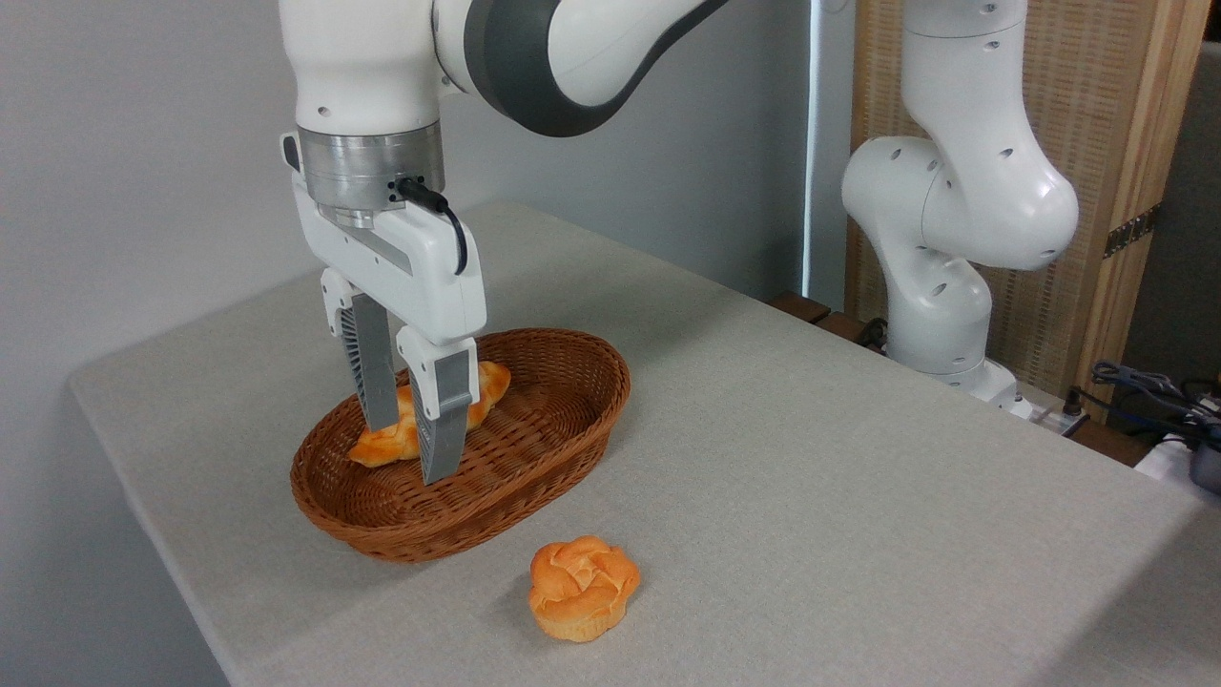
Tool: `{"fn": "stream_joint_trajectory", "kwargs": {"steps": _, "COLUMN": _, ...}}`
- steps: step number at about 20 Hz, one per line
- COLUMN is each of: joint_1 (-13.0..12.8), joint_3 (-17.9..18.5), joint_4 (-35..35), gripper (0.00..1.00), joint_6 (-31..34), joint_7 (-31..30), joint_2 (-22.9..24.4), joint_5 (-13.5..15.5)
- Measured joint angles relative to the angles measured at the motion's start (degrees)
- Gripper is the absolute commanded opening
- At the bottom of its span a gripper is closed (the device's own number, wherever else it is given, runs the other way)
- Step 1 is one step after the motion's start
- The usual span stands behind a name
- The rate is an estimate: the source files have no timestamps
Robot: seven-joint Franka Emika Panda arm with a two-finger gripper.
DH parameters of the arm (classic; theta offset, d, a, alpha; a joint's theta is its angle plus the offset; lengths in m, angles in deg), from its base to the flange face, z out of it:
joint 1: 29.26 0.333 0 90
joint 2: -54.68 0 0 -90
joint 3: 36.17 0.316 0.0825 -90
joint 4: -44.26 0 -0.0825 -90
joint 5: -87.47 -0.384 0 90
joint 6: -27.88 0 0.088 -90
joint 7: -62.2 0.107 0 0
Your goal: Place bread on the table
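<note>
Hovering above a brown wicker basket (534, 458) at the left of the cloth-covered desk (858, 496), the robot arm's tool (410, 448) is open above the braided bread (420, 420), its two fingers set wide and still higher than the loaf; they are not yet gripping it. The loaf lies inside the basket, so the lift and the set-down on the desk appear yet to come. Further right, a flower-shaped bun (583, 587) sits on the cloth.

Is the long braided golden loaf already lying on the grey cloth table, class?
No: the long braided golden loaf lies inside the brown oval wicker basket, with the hand above it.
</note>
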Motion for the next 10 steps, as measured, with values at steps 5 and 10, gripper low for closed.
{"fn": "stream_joint_trajectory", "kwargs": {"steps": 5, "joint_1": 0.21, "joint_3": 0.07, "joint_4": -0.22, "gripper": 1.0, "joint_6": 0.04, "joint_7": 2.51, "joint_2": 0.2, "joint_5": 4.04}}
{"fn": "stream_joint_trajectory", "kwargs": {"steps": 10, "joint_1": -0.02, "joint_3": -0.85, "joint_4": -0.22, "gripper": 1.0, "joint_6": 0.04, "joint_7": 2.72, "joint_2": 0.22, "joint_5": 1.4}}
